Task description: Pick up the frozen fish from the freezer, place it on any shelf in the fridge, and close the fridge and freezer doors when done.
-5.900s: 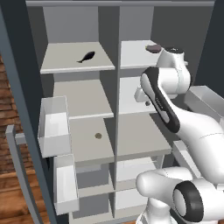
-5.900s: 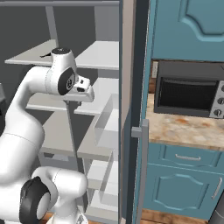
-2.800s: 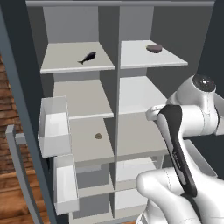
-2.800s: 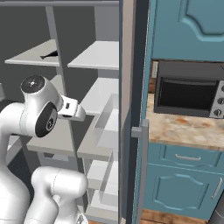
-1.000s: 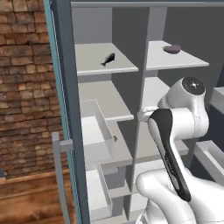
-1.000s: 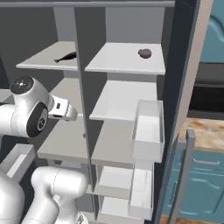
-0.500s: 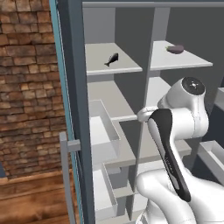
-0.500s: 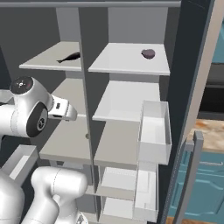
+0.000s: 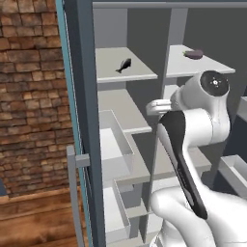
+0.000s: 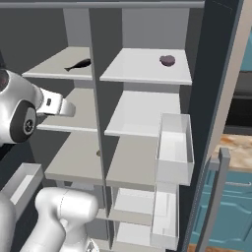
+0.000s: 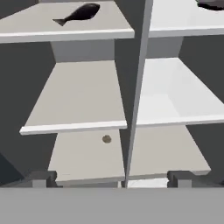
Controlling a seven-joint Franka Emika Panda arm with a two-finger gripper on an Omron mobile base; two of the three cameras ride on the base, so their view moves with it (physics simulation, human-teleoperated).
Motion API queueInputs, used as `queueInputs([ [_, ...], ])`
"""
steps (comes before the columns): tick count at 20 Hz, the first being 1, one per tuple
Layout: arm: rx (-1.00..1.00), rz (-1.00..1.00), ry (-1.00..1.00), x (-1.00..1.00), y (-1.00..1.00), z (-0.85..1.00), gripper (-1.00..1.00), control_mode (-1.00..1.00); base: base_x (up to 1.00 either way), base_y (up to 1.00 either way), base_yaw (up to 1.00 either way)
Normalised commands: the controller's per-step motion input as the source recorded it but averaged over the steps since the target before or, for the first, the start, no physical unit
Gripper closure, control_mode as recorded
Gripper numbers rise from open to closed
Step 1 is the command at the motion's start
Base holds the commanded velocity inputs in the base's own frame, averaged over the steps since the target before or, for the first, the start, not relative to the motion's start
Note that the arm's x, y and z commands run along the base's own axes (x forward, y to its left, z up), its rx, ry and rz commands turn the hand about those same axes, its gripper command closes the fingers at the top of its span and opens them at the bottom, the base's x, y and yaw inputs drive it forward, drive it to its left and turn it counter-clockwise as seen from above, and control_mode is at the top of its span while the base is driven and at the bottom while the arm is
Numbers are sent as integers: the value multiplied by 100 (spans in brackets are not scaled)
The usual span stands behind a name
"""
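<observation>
The frozen fish (image 9: 124, 65) lies on the top shelf (image 9: 137, 75) on the left side, well above the gripper (image 11: 111, 177). The jaws are wide apart and hold nothing. The fish is mid-sized, but a grab could miss or push it away. The middle wall (image 11: 139, 83) stands close. A dark lump (image 10: 168, 60) sits top right.

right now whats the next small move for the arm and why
Probably raise the open gripper toward the top left shelf: the frozen fish lies there untouched, while the hand view looks at the shelves below it, so the jaws sit too low to reach it.
</observation>
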Motion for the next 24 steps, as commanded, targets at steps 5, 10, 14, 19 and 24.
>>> queueInputs([
  [5, 1, -14, -22, 0, 21, 100, -100, -100, 0, 0, 0],
  [10, 8, -10, -12, 27, 14, 87, -100, -100, 0, 0, 0],
  [14, 17, -6, 0, 59, 16, 18, -100, -100, 0, 0, 0],
  [19, 8, -4, 0, 67, 18, -8, -100, -100, 0, 0, 0],
  [24, 0, -5, 0, 72, 4, -21, -100, -100, 0, 0, 0],
])
